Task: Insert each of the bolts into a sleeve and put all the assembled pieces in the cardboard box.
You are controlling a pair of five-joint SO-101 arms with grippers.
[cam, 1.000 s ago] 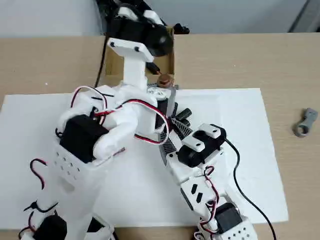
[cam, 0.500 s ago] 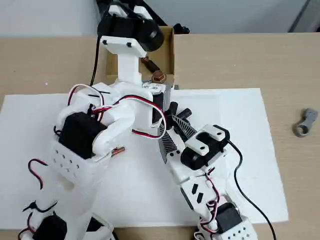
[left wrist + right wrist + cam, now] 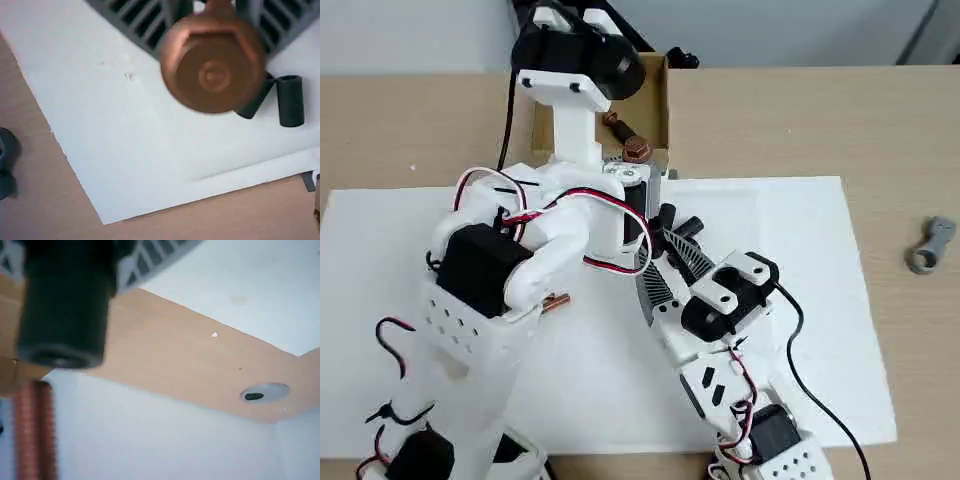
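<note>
1. Cardboard box (image 3: 661, 105) sits at the far side of the table, just past the white paper (image 3: 800, 300). The left arm (image 3: 480, 280) covers most of it, so I cannot tell what is inside.
2. Left gripper (image 3: 640, 172) is just in front of the box. It is squeezed tight on the bolt (image 3: 212, 62).
3. Right gripper (image 3: 667, 232) is close beside it, squeezed tight on a sleeve (image 3: 65, 300).
4. The bolt shows its round copper head in the left wrist view, and the head hides the rest. In the right wrist view its twisty end (image 3: 31, 430) is just beside the sleeve's hole, not inside. Both point almost the same way, a bit out of line. I think they must line up first.
5. A spare sleeve (image 3: 290, 100) lies on the paper nearby.
</note>
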